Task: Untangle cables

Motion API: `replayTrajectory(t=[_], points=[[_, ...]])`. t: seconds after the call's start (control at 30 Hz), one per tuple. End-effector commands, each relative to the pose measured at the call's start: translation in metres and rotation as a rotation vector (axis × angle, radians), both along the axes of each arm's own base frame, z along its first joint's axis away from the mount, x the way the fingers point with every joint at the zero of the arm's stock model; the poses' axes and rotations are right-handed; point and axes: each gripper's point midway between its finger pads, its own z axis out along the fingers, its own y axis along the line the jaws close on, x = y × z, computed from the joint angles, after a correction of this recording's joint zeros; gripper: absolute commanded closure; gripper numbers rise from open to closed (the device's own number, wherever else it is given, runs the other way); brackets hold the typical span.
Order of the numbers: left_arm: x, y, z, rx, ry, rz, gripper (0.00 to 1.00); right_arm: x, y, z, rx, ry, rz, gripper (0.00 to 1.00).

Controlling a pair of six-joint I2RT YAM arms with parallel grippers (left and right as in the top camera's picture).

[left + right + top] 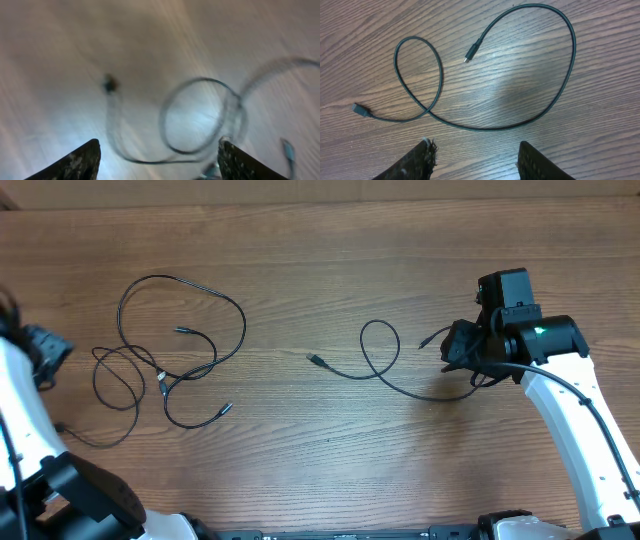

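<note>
Item one, tangled cables (162,378): several loops crossing one another near the table's (320,260) left edge, close to my left gripper (159,146), whose jaws stand apart with nothing between them. Item two, single cable (490,129): lying free right of the table's centre, one loop crossed over itself, just beside my right gripper (476,145), likewise parted and empty. Hazard: the left wrist view is blurred, so a pinch there may catch two crossing strands and tighten the knot.

The cables (162,377) were rendered in black; the tabletop (320,240) was patterned with brown wood grain; the right arm (572,412) was cased in white and black.
</note>
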Motion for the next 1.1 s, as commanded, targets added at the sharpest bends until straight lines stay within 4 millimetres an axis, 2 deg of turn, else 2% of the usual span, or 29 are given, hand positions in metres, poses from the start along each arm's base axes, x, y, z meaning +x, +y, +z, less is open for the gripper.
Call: replayTrajectory(t=[0.0, 0.13, 0.27, 0.47, 0.57, 0.8, 1.07], points=[[0.034, -0.04, -0.007, -0.037, -0.015, -0.171, 0.24, 0.005, -0.002, 0.006, -0.01, -0.022, 0.0, 0.48], [0.059, -0.068, -0.016, -0.017, 0.013, -0.318, 0.22, 0.005, -0.002, 0.006, -0.01, -0.022, 0.0, 0.48], [0.065, -0.076, -0.037, -0.003, 0.089, -0.347, 0.22, 0.004, -0.002, 0.005, -0.011, -0.018, 0.0, 0.48], [0.063, -0.07, -0.073, -0.02, 0.199, -0.335, 0.22, 0.003, -0.002, 0.005, -0.012, -0.015, 0.0, 0.48], [0.064, -0.068, -0.083, -0.027, 0.212, -0.33, 0.22, 0.003, -0.002, 0.005, -0.011, -0.015, 0.0, 0.48], [0.062, -0.052, -0.08, 0.056, 0.244, -0.302, 0.22, 0.002, -0.002, 0.005, -0.013, -0.009, 0.0, 0.48], [0.051, -0.043, -0.086, 0.044, 0.253, -0.237, 0.2, 0.002, -0.002, 0.005, -0.013, -0.008, 0.0, 0.48]])
